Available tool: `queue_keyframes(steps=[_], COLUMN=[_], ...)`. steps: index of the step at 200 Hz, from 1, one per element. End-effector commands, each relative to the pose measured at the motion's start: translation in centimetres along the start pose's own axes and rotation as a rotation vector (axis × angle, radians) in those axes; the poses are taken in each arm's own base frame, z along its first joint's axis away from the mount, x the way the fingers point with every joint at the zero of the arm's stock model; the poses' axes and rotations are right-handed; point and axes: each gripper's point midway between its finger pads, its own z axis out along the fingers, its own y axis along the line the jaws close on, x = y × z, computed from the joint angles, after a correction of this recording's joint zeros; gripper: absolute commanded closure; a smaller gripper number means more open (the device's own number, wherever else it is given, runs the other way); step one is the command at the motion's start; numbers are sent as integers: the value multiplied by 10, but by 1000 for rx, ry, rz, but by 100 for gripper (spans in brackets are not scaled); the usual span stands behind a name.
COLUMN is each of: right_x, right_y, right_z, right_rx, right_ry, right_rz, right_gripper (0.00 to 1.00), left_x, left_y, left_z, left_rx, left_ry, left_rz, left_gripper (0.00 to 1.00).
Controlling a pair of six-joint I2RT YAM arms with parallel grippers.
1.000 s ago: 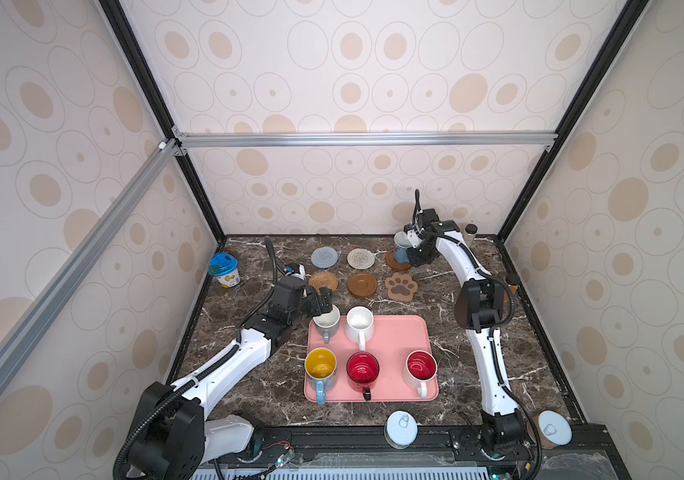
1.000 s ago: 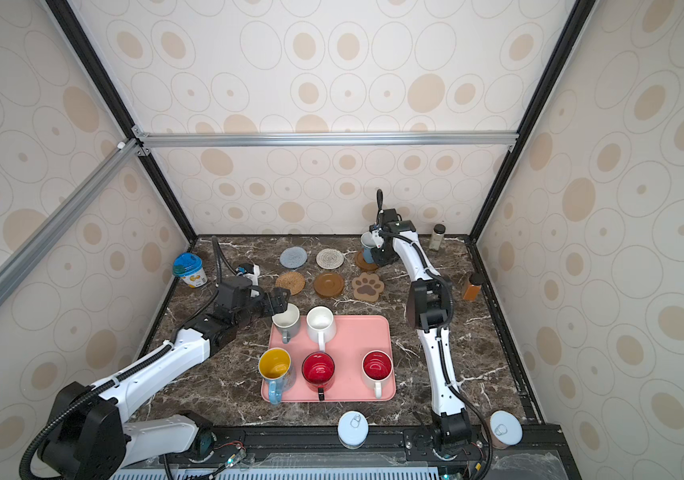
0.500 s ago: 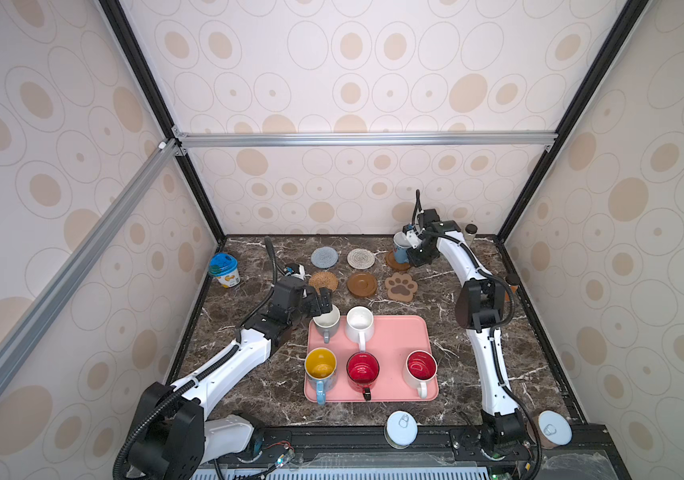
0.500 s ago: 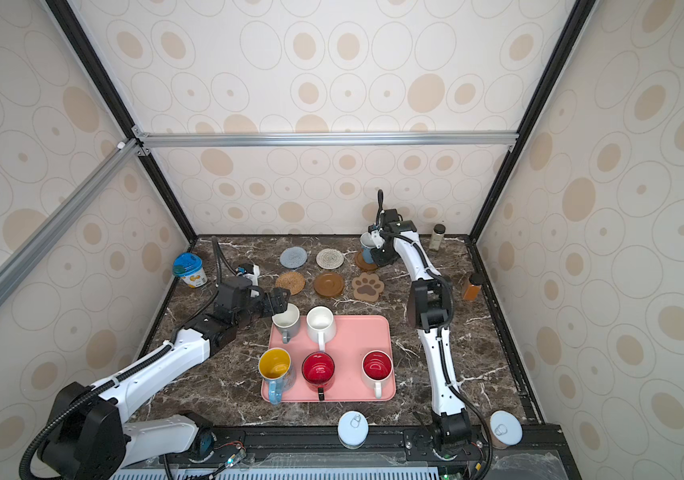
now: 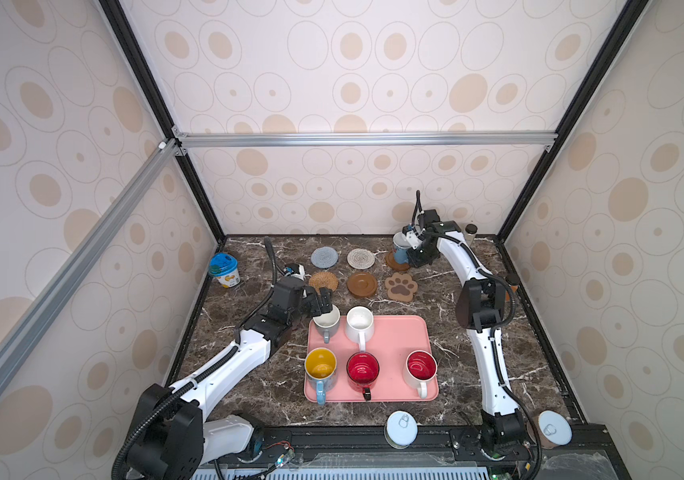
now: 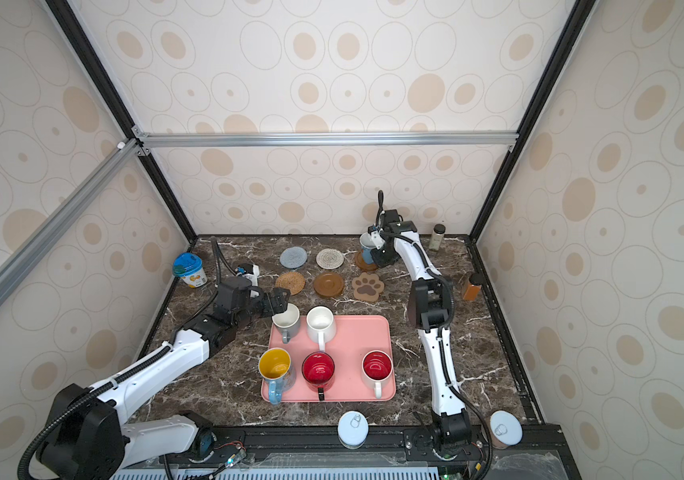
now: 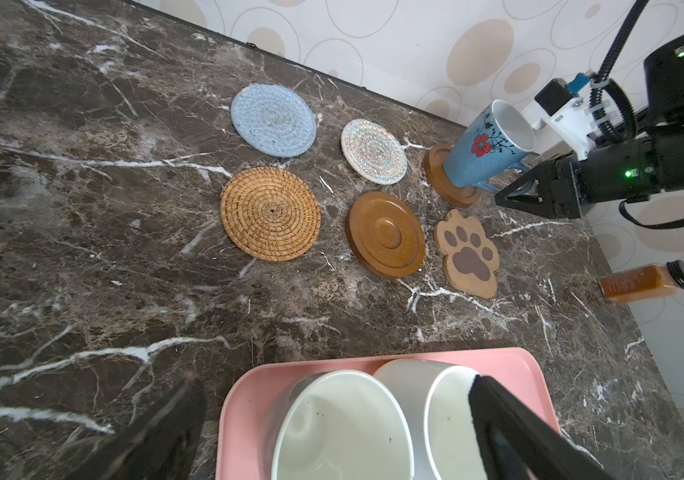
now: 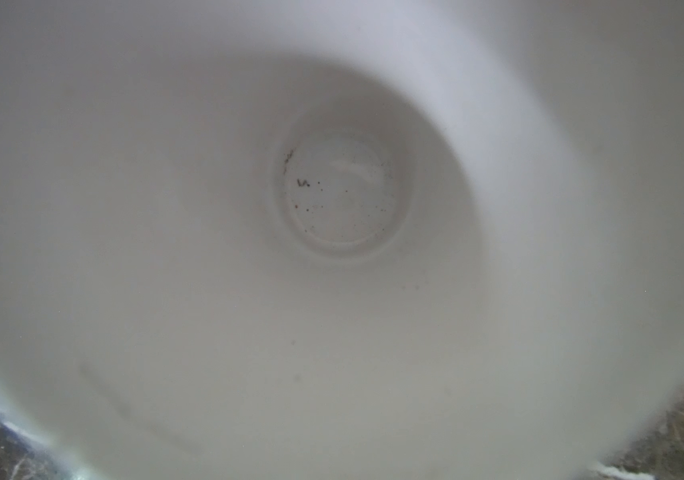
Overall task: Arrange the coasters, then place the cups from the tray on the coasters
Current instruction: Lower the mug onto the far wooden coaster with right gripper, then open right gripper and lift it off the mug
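Five cups stand on the pink tray (image 5: 398, 345): the grey mug (image 5: 326, 322), white mug (image 5: 359, 322), yellow-inside blue mug (image 5: 320, 365), red mug (image 5: 362, 369) and red-inside white mug (image 5: 421, 368). My left gripper (image 7: 332, 415) is open and is above and behind the grey mug (image 7: 332, 424). The light blue mug (image 7: 485, 149) stands on a wooden disc (image 7: 435, 166) at the back right. My right gripper (image 7: 510, 193) is closed on its handle. In front lie the grey-blue (image 7: 273, 120), cream (image 7: 373, 151), rattan (image 7: 269, 214), wooden (image 7: 386, 235) and paw (image 7: 469, 253) coasters. The mug's white inside (image 8: 340, 195) fills the right wrist view.
A blue-lidded tub (image 5: 224, 270) stands by the left wall. A small dark-capped bottle (image 6: 437, 237) is in the back right corner and an amber bottle (image 6: 471, 286) is by the right wall. Two white can lids (image 5: 401, 428) (image 5: 554, 428) sit at the front edge.
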Motion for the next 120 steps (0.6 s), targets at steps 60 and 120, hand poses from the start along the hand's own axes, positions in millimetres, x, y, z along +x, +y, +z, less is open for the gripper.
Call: queue_keyframes(steps=[60, 120], right_x=[-8, -14], right_y=[-1, 9], right_z=[-36, -79], right_rx=[31, 5], right_ry=[-36, -94], right_rz=[6, 14], right_gripper=[52, 37], left_x=[-7, -16], left_y=[-5, -7], left_z=[-5, -12], left_rx=[15, 13], left_ry=[-28, -64], left_rz=[-11, 9], left_gripper=[0, 0])
